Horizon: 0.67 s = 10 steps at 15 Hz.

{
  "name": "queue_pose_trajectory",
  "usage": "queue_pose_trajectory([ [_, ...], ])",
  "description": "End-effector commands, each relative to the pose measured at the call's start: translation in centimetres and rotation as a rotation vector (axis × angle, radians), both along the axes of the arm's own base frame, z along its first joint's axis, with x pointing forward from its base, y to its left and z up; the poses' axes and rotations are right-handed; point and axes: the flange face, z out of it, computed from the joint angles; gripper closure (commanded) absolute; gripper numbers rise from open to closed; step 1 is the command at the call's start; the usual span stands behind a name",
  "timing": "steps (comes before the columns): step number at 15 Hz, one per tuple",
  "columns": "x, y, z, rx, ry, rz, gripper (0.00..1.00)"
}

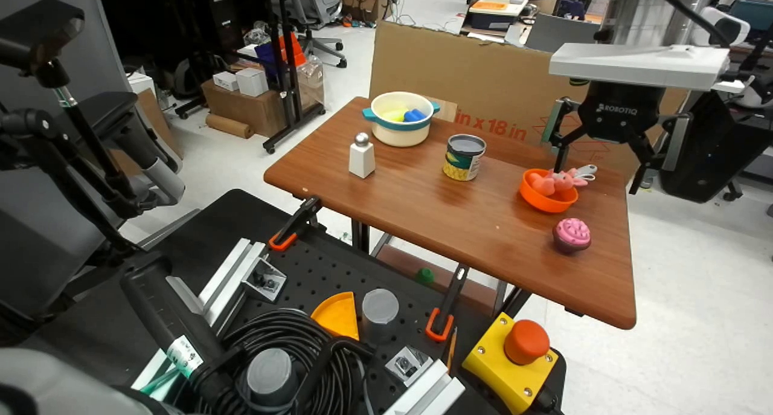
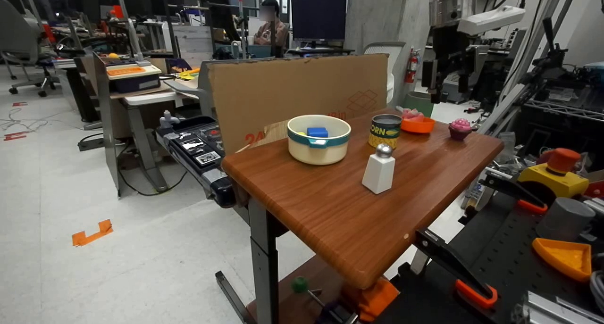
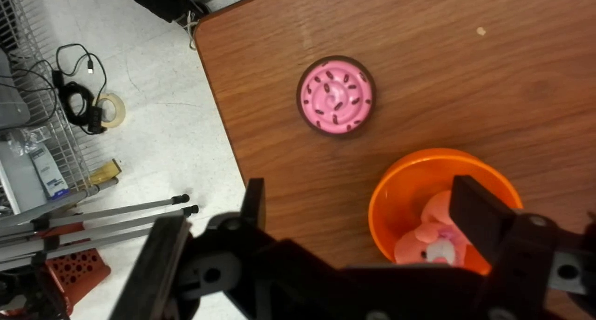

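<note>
My gripper (image 3: 359, 189) hangs above the wooden table's end, its fingers wide apart with nothing between them. Below it sits an orange bowl (image 3: 396, 180) holding a pink plush toy (image 3: 419, 250) with a white snout; one finger (image 3: 479, 213) hides part of both in the wrist view. Beside the bowl, near the table edge, stands a toy cupcake with pink icing (image 3: 336, 96). A grey handle-like piece (image 1: 586, 171) shows behind the bowl. Farther along are a corn can (image 1: 464, 157), a white shaker with a silver top (image 1: 362, 158) and a cream pot with teal handles (image 1: 401, 136), containing blue and yellow pieces.
A cardboard sheet (image 2: 302, 88) rises along the table's (image 1: 423, 197) back edge. At the front, black clamps (image 1: 450, 300) with orange ends and a black perforated board (image 1: 326, 276) adjoin it. A yellow box with a red button (image 1: 526, 342) stands on that board.
</note>
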Motion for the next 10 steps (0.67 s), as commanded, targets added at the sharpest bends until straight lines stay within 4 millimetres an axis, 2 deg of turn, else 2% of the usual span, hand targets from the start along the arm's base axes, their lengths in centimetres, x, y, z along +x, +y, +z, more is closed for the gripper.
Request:
queue_pose_trajectory([
  [1, 0.2, -2.1, 1.1, 0.037, -0.031, -0.039, 0.0],
  [4, 0.4, -3.3, 1.9, 0.05, -0.046, -0.051, 0.0],
  [10, 1.8, -4.2, 3.2, 0.049, -0.086, 0.004, 0.0],
])
